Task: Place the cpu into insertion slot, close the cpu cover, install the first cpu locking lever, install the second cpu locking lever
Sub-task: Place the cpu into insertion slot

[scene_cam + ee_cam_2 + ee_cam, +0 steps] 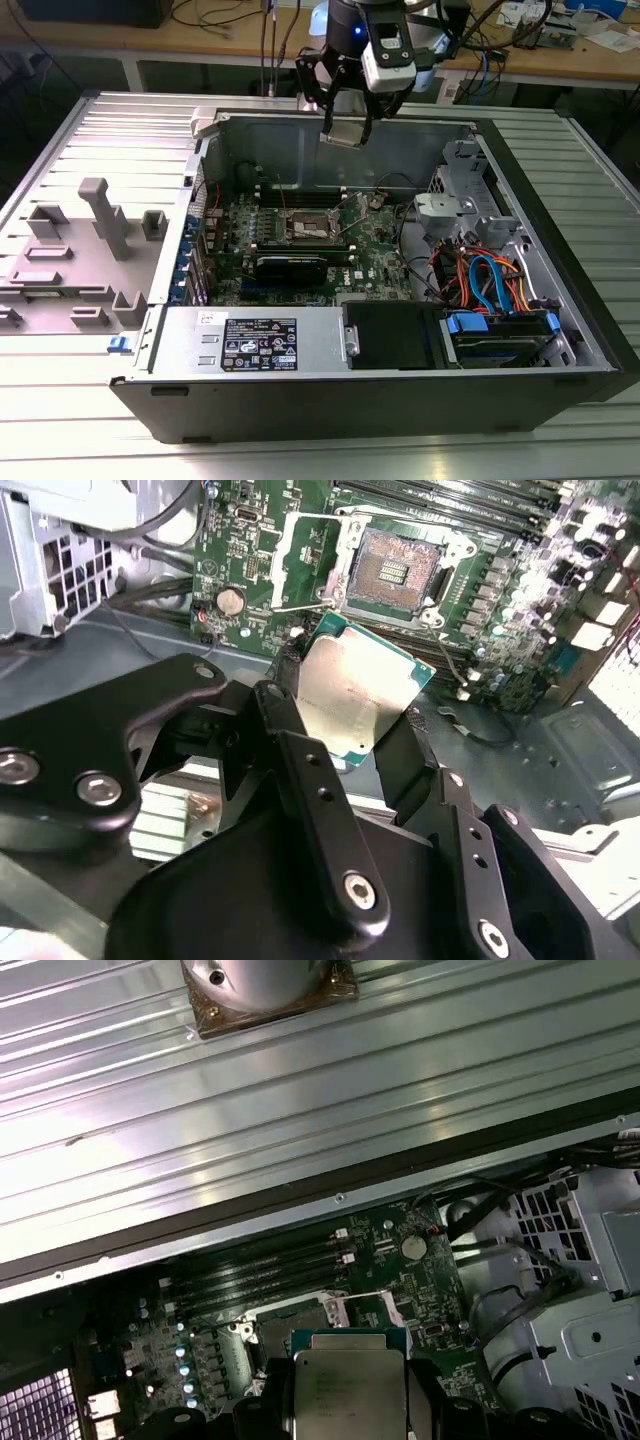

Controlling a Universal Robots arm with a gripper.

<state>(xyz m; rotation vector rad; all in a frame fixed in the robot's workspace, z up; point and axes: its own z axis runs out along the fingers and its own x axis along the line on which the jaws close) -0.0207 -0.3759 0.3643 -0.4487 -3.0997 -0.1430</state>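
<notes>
Hovering over the open computer case (400, 400), the gripper (346, 128) pinches the cpu (355, 695) by two opposite edges, well above the empty insertion slot (400, 570). The chip looks light, stiff and probably delicate underneath, so an edge grip seems safest.

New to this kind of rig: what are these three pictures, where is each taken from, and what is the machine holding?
A robot arm's black gripper hangs over an open black computer case lying on a ribbed grey metal table. The exterior view looks on from off the arm; both wrist views ride on the arm. The gripper is shut on a small square silver-topped chip, held in the air. Below, on the green circuit board, the square silver-rimmed socket stands uncovered and empty. A grey plastic fixture lies on the exterior view's left.
</notes>
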